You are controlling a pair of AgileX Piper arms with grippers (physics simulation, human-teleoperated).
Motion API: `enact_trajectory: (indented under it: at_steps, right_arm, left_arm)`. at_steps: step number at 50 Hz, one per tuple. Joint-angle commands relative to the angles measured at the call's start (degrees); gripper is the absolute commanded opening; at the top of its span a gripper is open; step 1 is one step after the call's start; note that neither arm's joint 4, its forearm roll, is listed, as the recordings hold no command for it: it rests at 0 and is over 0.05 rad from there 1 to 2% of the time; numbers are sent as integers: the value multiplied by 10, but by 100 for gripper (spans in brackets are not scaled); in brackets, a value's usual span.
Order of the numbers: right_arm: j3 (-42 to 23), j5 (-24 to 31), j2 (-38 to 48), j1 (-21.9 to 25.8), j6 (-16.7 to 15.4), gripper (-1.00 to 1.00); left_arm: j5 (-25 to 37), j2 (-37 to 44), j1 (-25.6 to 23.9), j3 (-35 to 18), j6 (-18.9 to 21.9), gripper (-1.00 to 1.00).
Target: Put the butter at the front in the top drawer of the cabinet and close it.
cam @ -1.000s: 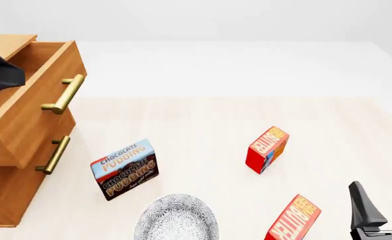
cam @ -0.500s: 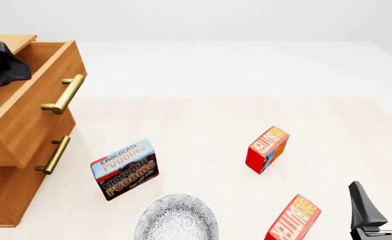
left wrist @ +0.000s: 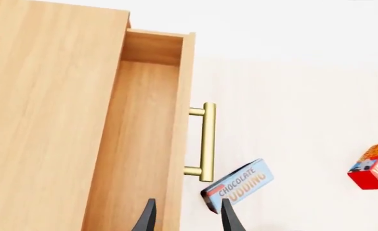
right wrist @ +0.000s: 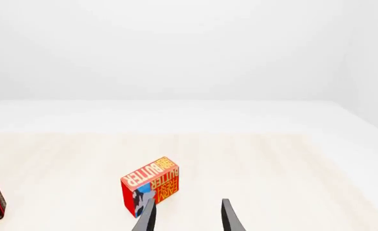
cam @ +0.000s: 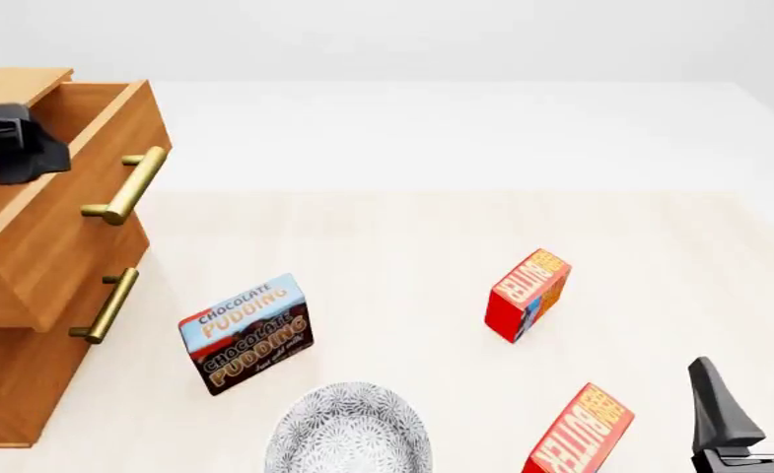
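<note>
1. Top drawer (cam: pixel 82 212) of cabinet (cam: pixel 3 379) pulled out; inside bare as far as visible in left wrist view, brass handle (cam: pixel 126 185) facing the table (cam: pixel 400 236).
2. Left gripper (cam: pixel 16 146) above the open drawer, near its front. Jaws moderately apart, nothing between them; in left wrist view one finger (left wrist: pixel 146 219) over the drawer interior, the other past the drawer front.
3. Butter (cam: pixel 580 434) standing on the table at the near edge of front view, partly cut off by the frame, well apart from the cabinet.
4. Right gripper (cam: pixel 756 399) just beside that butter on its right, not touching. Jaws apart, empty.
5. Twin carton (cam: pixel 527 296) farther out on the table, upright, tilted; seen ahead of the right fingers (right wrist: pixel 148 216) in right wrist view.
6. Pudding box (cam: pixel 245 333) between cabinet and twin carton, near lower handle (cam: pixel 106 305).
7. Patterned grey plate (cam: pixel 348 431) at near edge, just below pudding box.
</note>
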Motion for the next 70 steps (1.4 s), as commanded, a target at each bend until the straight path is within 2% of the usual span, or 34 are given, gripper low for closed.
enact_trajectory:
  at_steps: [1, 11, 44, 70]
  right_arm:
    - [1, 1, -2, 0, 0, 100]
    - [1, 1, -2, 0, 0, 100]
    - [1, 1, -2, 0, 1, 100]
    - [1, 1, -2, 0, 0, 100]
  left_arm:
    - [-18, 4, 7, 20, -5, 100]
    - [-37, 18, 28, 37, 0, 100]
    - [-99, 55, 18, 85, -18, 100]
    - [-118, 62, -41, 107, -33, 100]
